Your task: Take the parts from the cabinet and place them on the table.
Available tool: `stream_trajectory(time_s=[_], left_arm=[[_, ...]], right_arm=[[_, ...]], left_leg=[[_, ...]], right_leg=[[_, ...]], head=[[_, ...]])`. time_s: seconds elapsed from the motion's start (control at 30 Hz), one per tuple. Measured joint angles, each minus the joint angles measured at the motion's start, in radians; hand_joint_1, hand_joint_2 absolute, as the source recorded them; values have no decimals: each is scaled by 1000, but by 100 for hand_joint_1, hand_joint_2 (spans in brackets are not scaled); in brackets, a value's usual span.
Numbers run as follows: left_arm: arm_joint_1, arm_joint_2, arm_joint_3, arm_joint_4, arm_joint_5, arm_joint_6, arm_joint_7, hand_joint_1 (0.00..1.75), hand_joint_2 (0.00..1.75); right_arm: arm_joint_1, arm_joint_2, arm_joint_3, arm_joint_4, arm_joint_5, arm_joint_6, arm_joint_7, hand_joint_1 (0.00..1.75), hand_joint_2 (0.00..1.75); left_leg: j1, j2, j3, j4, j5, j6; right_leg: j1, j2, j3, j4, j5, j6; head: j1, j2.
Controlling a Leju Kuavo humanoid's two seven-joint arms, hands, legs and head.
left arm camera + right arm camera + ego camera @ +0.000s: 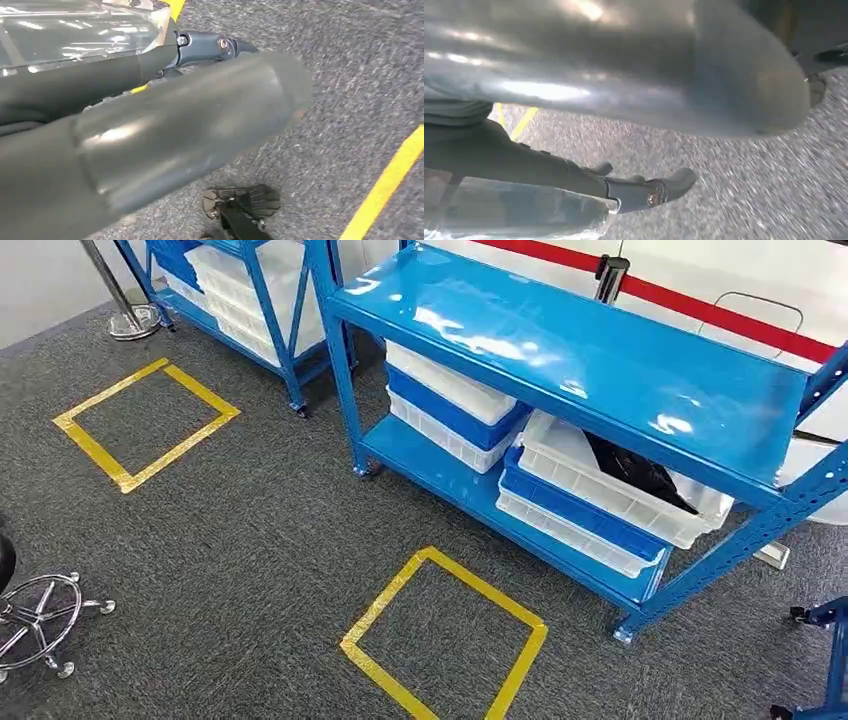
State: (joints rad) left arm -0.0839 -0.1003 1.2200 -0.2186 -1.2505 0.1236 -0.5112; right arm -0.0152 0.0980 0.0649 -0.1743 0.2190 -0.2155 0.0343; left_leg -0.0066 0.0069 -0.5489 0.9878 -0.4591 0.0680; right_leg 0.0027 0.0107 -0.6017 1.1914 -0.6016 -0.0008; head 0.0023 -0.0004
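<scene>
The blue cabinet rack [590, 360] stands ahead on grey carpet, its top shelf bare. On its lower shelf sit stacked white and blue bins; the white bin on the right [620, 502] holds a black bagged part [640, 472]. More bins [450, 390] are stacked to the left on the same shelf. My left hand [175, 125] hangs over the carpet, dark fingers [210, 45] stretched out, nothing plainly in it. My right hand [624, 75] hangs the same way, a finger [649, 192] held straight out.
A yellow tape square [445, 635] marks the floor before the rack, another [145, 423] lies far left. A second blue rack [250, 290] with white bins stands behind. A chair base [40, 620] is at lower left, a blue wheeled frame [825, 640] at right.
</scene>
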Motion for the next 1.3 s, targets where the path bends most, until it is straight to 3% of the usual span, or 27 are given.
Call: stream_trajectory(time_s=[0.07, 0.1, 0.13, 0.2, 0.23, 0.27, 0.3, 0.37, 0.4, 0.43, 0.53, 0.57, 0.6, 0.63, 0.7, 0.73, 0.77, 0.9, 0.93, 0.97, 1.03, 1.1, 1.13, 1.17, 1.23, 1.27, 1.3], left_arm=[[0, 0, 0, 2, 0, 0, 1, 0, 0], [0, -1, 0, 3, 0, 0, 3, 0, 0], [0, -1, 0, 4, 2, 0, 4, 0, 0], [1, -2, 0, 5, 2, 1, 7, 0, 0], [1, -1, 1, 5, 2, 3, 8, 0, 0], [0, -2, 0, 5, 2, 3, 8, 0, 0], [-1, -2, 0, 5, 2, 3, 8, 0, 0], [-1, -2, 0, 5, 2, 3, 8, 0, 0], [-2, -2, 0, 5, 2, 3, 8, 0, 0], [-2, -4, 0, 6, 2, 3, 8, 0, 0], [-1, -5, 0, 6, 0, 3, 8, 0, 0], [1, -5, 0, 6, 0, 3, 8, 0, 0], [1, -5, 0, 7, -1, 3, 8, 0, 0], [1, -5, 0, 7, -3, 3, 6, 0, 0], [1, -6, 0, 7, -3, 5, 4, 0, 0], [1, -6, 0, 7, -3, 6, 3, 0, 0], [0, -6, 0, 8, -3, 7, 3, 0, 0], [0, -7, 0, 8, -7, 12, 6, 0, 0], [1, -9, 0, 8, -7, 12, 7, 0, 0], [1, -9, 0, 8, -7, 12, 7, 0, 0], [0, -9, 0, 8, -7, 14, 11, 0, 0], [1, -9, 0, 8, -4, 15, 16, 0, 0], [1, -9, 0, 8, -4, 15, 17, 0, 0], [2, -10, 0, 8, -3, 16, 18, 0, 0], [2, -11, 0, 9, -2, 15, 18, 0, 0], [3, -12, 0, 11, -2, 15, 18, 0, 0], [2, -11, 0, 12, -3, 15, 17, 0, 0]], right_arm=[[1, -3, 0, 0, 2, 0, 0, 0, 0], [2, -3, 0, 0, 3, 0, 0, 0, 0], [5, -3, 0, 0, 4, 0, 0, 0, 0], [6, -3, 0, 0, 6, 0, 0, 0, 0], [6, -2, 0, 1, 6, 0, 0, 0, 0], [4, -3, 0, 1, 6, 0, 0, 0, 0], [3, -3, 0, 1, 6, -1, 0, 0, 0], [3, -3, 0, 1, 6, -1, 0, 0, 0], [3, -2, 0, 1, 6, -1, 0, 0, 0], [5, -2, 0, 1, 5, -1, 0, 0, 0], [3, -2, 0, 1, 5, -1, 0, 0, 0], [3, -2, 0, 1, 5, -1, 0, 0, 0], [3, -2, 0, 1, 5, -1, 0, 0, 0], [3, -2, 0, 1, 4, -1, 0, 0, 0], [5, -2, 0, 1, 5, -1, 2, 0, 0], [6, -2, 0, 1, 5, -1, 3, 0, 0], [3, -2, 0, 1, 6, -1, 3, 0, 0], [-2, -1, 0, 1, 9, 0, 3, 0, 0], [-1, -2, 0, 1, 9, 0, 4, 0, 0], [0, -2, 0, 1, 9, 0, 4, 0, 0], [1, -2, 0, 1, 12, 0, 4, 0, 0], [1, -3, 0, 1, 13, 0, 4, 0, 0], [3, -3, 0, 1, 13, 0, 4, 0, 0], [5, -4, 0, 1, 13, 0, 4, 0, 0], [5, -8, 0, 1, 14, 0, 4, 0, 0], [6, -10, 0, 2, 13, 0, 4, 0, 0], [4, -10, 0, 2, 13, 0, 4, 0, 0]], left_leg=[[2, 1, 7, 0, -10, -3], [5, 0, 14, 1, -15, -9], [10, -2, 23, 1, -23, -14], [17, -2, 43, 2, -39, -29], [14, -1, 45, 4, -47, -39], [9, 0, 50, 11, -63, -47], [9, 3, 53, 10, -66, -51], [18, 6, 56, 7, -71, -61], [27, 5, 60, 15, -79, -70], [28, 2, 50, 47, -94, -72], [29, -1, -76, 266, -182, -80], [30, -1, -116, 320, -190, -81], [31, -1, -137, 329, -173, -82], [32, -1, -135, 294, -131, -81], [37, 0, -81, 142, -19, -79], [39, 0, -59, 75, 13, -77], [29, -1, -46, 56, -10, -77], [17, -5, -36, 42, -15, -44], [21, -4, -26, 33, -12, -38], [21, -4, -22, 31, -16, -30], [19, -2, -16, 31, -23, -19], [16, -4, -7, 31, -33, -15], [16, -7, 1, 31, -39, -16], [16, -11, 10, 31, -46, -18], [16, -13, 31, 31, -61, -26], [9, -12, 35, 33, -71, -34], [5, -13, 40, 35, -81, -38]], right_leg=[[-10, 0, -81, 117, -25, 12], [-17, -1, -93, 114, -8, 25], [-24, -2, -79, 63, 29, 43], [-36, -11, -17, -101, 117, 75], [-38, -23, 1, -157, 140, 77], [-29, -24, 11, -164, 144, 59], [-31, -22, 11, -162, 141, 40], [-25, -19, 12, -162, 135, 21], [-39, -17, 21, -168, 136, 10], [-35, -16, 27, -168, 131, 4], [-26, -16, 40, -168, 118, -17], [-24, -14, 45, -168, 114, -21], [-22, -11, 51, -168, 108, -21], [-22, -8, 60, -168, 102, -19], [-23, -6, 83, -168, 87, -13], [-22, -6, 77, -169, 81, -8], [-10, -4, 81, -165, 72, 1], [-17, -8, 91, -175, 61, 27], [-20, -9, 87, -151, 56, 26], [-18, -9, 66, -109, 37, 22], [-19, -9, -31, 48, -22, 10], [-18, -9, -104, 147, -36, 14], [-18, -9, -109, 133, -15, 22], [-18, -9, -91, 75, 24, 33], [-18, -10, -23, -97, 111, 45], [-14, -14, -7, -145, 133, 38], [-9, -12, 2, -150, 136, 31]], head=[[0, 0], [3, 0], [2, 0], [5, 0], [10, 0], [9, 0], [0, 0], [-1, 0], [-1, 0], [-4, 0], [-5, 0], [-6, 0], [-6, 0], [-6, 0], [-6, 0], [-7, 0], [-7, 0], [-7, 0], [-4, 0], [-4, 0], [0, 0], [2, 0], [1, 0], [2, 0], [3, 0], [5, 0], [5, 0]])
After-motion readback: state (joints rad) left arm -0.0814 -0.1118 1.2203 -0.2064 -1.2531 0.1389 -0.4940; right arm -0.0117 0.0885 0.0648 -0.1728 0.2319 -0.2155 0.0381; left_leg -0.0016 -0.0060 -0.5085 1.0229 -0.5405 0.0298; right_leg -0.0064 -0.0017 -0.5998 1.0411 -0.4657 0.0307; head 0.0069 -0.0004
